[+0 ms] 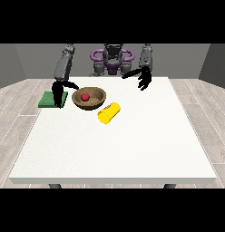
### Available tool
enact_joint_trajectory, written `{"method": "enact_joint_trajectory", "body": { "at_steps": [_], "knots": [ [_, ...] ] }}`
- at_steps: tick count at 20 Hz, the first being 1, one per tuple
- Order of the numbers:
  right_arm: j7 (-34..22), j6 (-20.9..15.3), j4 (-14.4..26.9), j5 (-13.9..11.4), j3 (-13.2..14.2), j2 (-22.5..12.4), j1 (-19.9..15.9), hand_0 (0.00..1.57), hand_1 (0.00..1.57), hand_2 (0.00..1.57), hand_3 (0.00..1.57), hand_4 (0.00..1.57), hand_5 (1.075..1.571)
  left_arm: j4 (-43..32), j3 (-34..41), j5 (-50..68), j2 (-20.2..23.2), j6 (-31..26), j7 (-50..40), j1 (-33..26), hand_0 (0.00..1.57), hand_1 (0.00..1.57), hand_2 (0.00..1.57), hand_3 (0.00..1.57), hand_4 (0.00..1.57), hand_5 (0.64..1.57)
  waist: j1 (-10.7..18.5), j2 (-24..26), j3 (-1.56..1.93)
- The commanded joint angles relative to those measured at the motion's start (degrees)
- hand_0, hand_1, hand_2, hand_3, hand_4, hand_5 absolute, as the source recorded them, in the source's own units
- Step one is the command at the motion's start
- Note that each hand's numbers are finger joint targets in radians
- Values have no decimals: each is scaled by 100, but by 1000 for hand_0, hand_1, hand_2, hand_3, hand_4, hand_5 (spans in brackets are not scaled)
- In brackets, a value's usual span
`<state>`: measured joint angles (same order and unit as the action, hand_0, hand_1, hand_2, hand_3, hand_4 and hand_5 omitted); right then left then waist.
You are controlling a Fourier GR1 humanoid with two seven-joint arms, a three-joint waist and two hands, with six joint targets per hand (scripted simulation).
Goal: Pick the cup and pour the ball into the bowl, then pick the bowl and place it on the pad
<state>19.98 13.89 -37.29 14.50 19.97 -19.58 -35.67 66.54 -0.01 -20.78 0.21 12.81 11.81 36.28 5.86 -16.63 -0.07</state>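
Two black hands show over the white tabletop (114, 145). The hand at the view's left (57, 93) hangs w/ fingers pointing down and spread, thumb reaching out toward the bowl (89, 98); it grips nothing, fingertips over the near edge of the green pad (50, 99), just left of the bowl. Whether they touch the pad can't be told. The hand at the view's right (142, 78) hovers behind and right of the bowl, well apart from it, fingers relaxed and partly spread, holding nothing.

The brown bowl sits upright on the tabletop, approx. between the pad and the cup (109, 112). Inside it lies the red ball (85, 96), near the middle.

The yellow cup lies on its side, just in front-right of the bowl, close to its rim; touching or not can't be told. Its long axis runs diagonally, one end toward the bowl's right side and back, the other toward the camera and left. Which end is the mouth isn't clear.
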Motion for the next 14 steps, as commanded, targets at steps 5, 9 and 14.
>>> {"method": "enact_joint_trajectory", "body": {
  "at_steps": [5, 9, 14],
  "knots": [
    [440, 88, 584, -106, -93, 145, 200, 0, 0, 0, 0, 93, 1540, 312, -171, 303, -18, -150, -246, -119, 0, 0, 0, 0, 0, 1537, 56, 160, 13],
    [423, 35, 648, -35, -92, 244, -115, 0, 0, 0, 0, 260, 1550, 181, -25, 287, 96, -236, -82, 88, 0, 0, 0, 0, 0, 1551, -2, -113, 11],
    [890, 230, 1054, 189, 252, 84, 56, 0, 0, 0, 0, 133, 1531, 986, -252, 229, 134, -441, -553, 220, 0, 0, 0, 0, 0, 1557, 436, -397, 18]
  ]
}}
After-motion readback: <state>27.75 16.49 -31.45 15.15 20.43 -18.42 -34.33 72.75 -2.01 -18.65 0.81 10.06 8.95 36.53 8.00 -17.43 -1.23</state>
